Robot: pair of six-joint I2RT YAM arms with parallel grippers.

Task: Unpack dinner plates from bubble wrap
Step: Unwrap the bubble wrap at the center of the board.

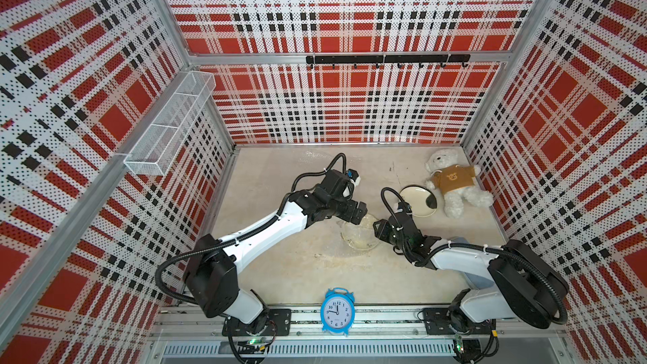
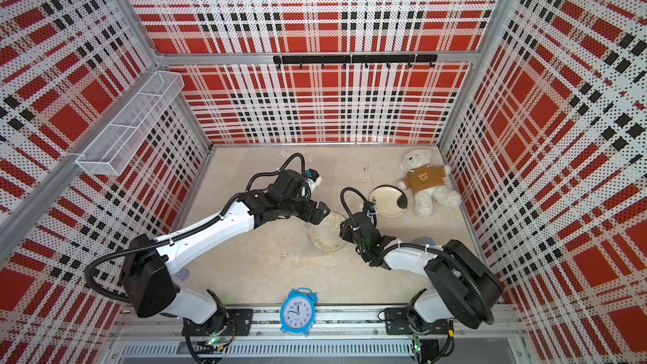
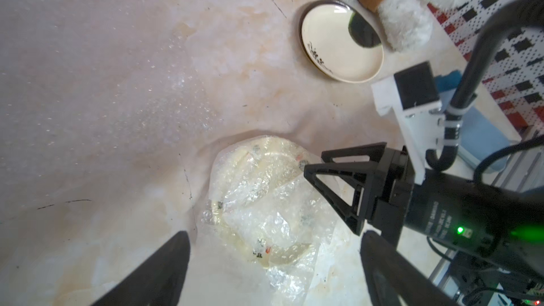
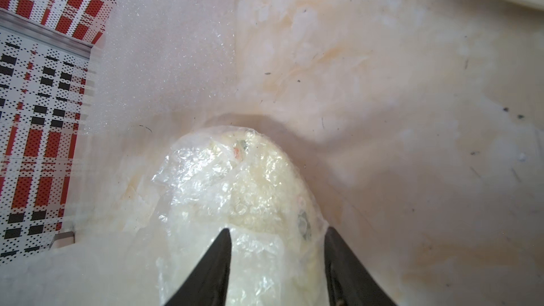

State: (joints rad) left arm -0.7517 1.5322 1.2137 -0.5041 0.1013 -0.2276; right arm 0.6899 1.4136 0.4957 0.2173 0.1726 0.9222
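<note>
A dinner plate wrapped in clear bubble wrap (image 1: 360,238) (image 2: 327,236) lies mid-table; small dark and red marks show through the wrap (image 3: 265,195) (image 4: 235,186). My left gripper (image 3: 273,263) (image 1: 364,218) hangs over its far-left edge, wide open, with nothing between the fingers. My right gripper (image 4: 276,231) (image 1: 376,230) (image 3: 313,161) is open at the wrapped plate's right edge, its jaws standing apart over the wrap. A bare cream plate (image 1: 416,201) (image 2: 385,201) (image 3: 335,48) with a dark patch and small dark marks sits back right. A loose bubble wrap sheet (image 3: 103,83) (image 4: 164,69) lies flat toward the back left.
A white teddy bear (image 1: 451,183) in a brown shirt lies right beside the bare plate. A blue alarm clock (image 1: 336,311) stands on the front rail. A blue object (image 3: 482,130) lies under the right arm. A mesh basket (image 1: 168,124) hangs on the left wall.
</note>
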